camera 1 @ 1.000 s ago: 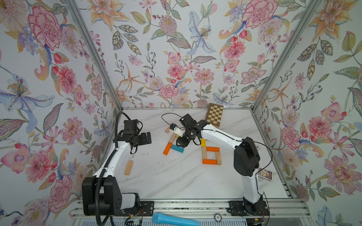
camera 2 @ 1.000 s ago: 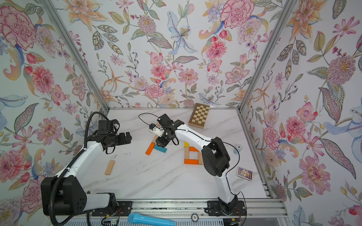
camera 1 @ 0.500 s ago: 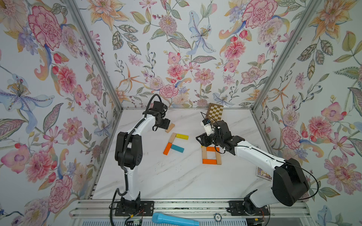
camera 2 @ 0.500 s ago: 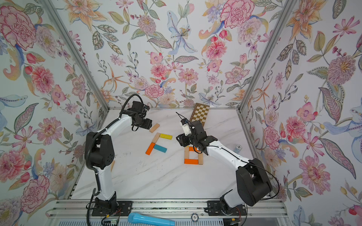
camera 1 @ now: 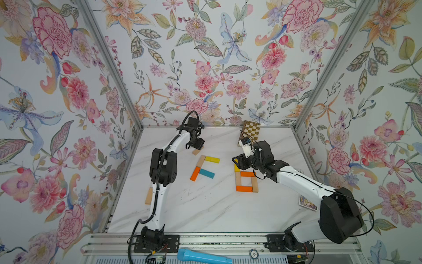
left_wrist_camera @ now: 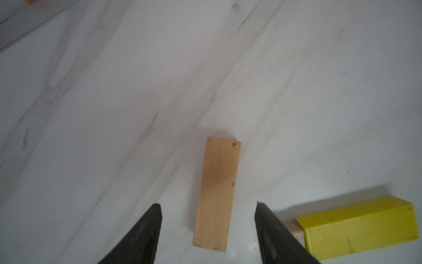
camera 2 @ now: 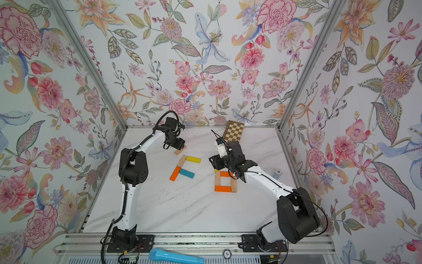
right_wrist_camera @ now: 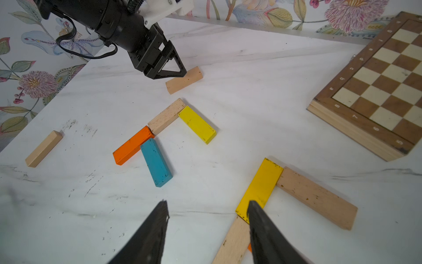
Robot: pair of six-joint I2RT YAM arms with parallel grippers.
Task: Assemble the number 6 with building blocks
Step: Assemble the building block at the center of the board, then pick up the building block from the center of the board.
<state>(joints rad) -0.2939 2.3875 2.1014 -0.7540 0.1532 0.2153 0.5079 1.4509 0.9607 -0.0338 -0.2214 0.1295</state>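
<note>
The number 6 lies right of centre: a square loop [camera 1: 246,181] of two orange and two beige building blocks, with a yellow stem [right_wrist_camera: 262,185] and a beige top bar [right_wrist_camera: 317,197]. My right gripper [right_wrist_camera: 207,202] hovers open and empty beside the stem, one finger overlapping it; in both top views it [camera 1: 237,160] hides the top bar. My left gripper [left_wrist_camera: 207,203] is open at the far side, and a beige block [left_wrist_camera: 217,194] lies loose between its fingers with a gap on each side. In a top view that block [camera 1: 196,151] pokes out under the left gripper [camera 1: 196,145].
A loose cluster of beige, yellow [camera 1: 212,159], orange and teal [camera 1: 206,173] blocks lies mid-table. One beige block [camera 1: 148,196] sits near the left arm. Chequered board [camera 1: 250,132] at the back, card [camera 1: 307,202] at right, blue microphone [camera 1: 203,257] on the front rail.
Over the last second the left arm swung from the near left side to the far beige block. The right arm drew back from the loose cluster to the 6's stem.
</note>
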